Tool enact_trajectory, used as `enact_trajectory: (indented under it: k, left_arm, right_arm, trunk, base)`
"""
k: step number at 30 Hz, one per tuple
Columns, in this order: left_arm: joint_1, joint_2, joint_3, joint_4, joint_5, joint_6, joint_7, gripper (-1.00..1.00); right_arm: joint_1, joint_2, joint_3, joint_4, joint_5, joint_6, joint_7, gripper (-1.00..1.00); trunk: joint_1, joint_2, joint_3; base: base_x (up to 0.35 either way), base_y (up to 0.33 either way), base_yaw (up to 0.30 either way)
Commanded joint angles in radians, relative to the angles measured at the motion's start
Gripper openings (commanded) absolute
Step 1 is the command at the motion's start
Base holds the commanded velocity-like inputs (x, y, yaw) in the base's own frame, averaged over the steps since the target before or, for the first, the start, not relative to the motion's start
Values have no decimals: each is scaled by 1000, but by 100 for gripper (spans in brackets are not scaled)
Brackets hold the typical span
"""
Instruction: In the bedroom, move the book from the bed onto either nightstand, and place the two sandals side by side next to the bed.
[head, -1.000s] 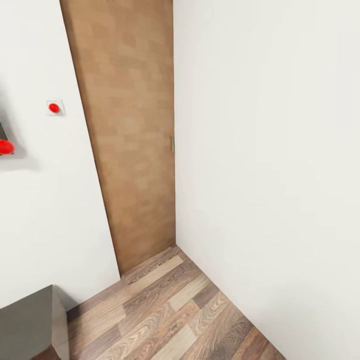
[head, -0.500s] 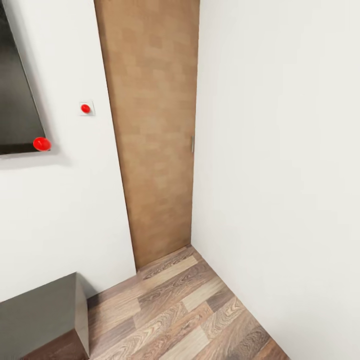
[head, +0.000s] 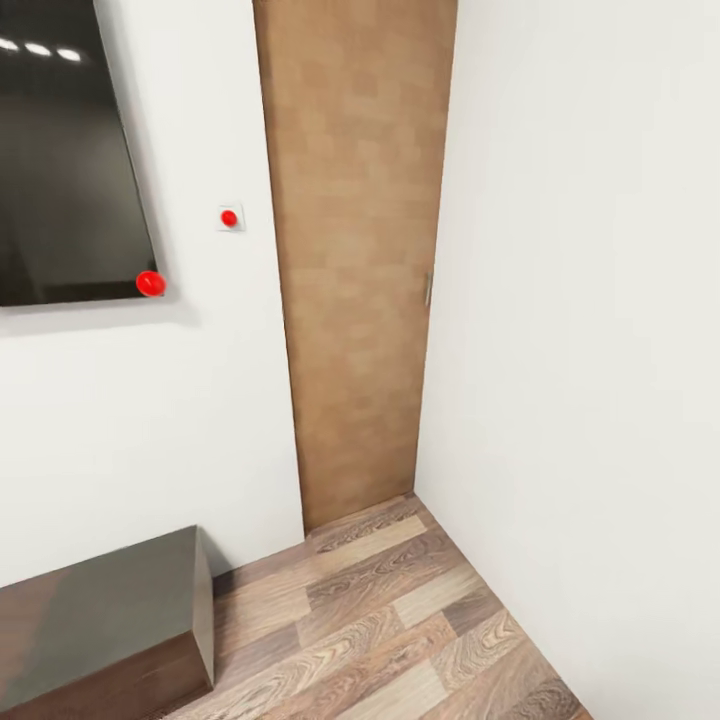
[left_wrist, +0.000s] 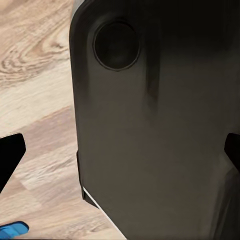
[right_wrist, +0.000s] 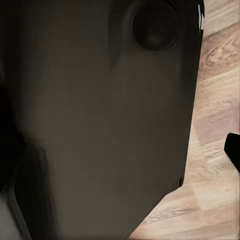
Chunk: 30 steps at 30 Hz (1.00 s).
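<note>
The robot faces a wooden door (head: 355, 260) in a corner, a blue sandal (left_wrist: 12, 230) on the plank floor (head: 400, 620) near the robot itself, neither end effector's state discernible, so the task looks unfinished.

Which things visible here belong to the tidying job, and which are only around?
Job:
- blue sandal, on the wood floor

Only around:
- wooden door
- dark wall screen
- red wall button
- low dark cabinet

Tall tan wooden door (head: 355, 260), plain white walls (head: 580, 300), streaky brown plank floor (head: 400, 620), glossy black wall screen (head: 60, 160), bright blue sandal (left_wrist: 12, 229).
</note>
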Motion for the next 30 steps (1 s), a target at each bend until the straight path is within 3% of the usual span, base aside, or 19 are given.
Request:
enact_trajectory:
  k: [1,30]
  left_arm:
    - [0,0,1,-1,-1,-2,0,100]
    - [0,4,2,-1,1,-5,0,100]
  right_arm:
    - [0,0,-1,0,-1,1,0,100]
    - [0,0,-2,0,0,-4,-1,100]
  trunk:
    - [0,0,-1]
    - [0,0,-1]
  base:
    - [0,0,258]
    - [0,0,257]
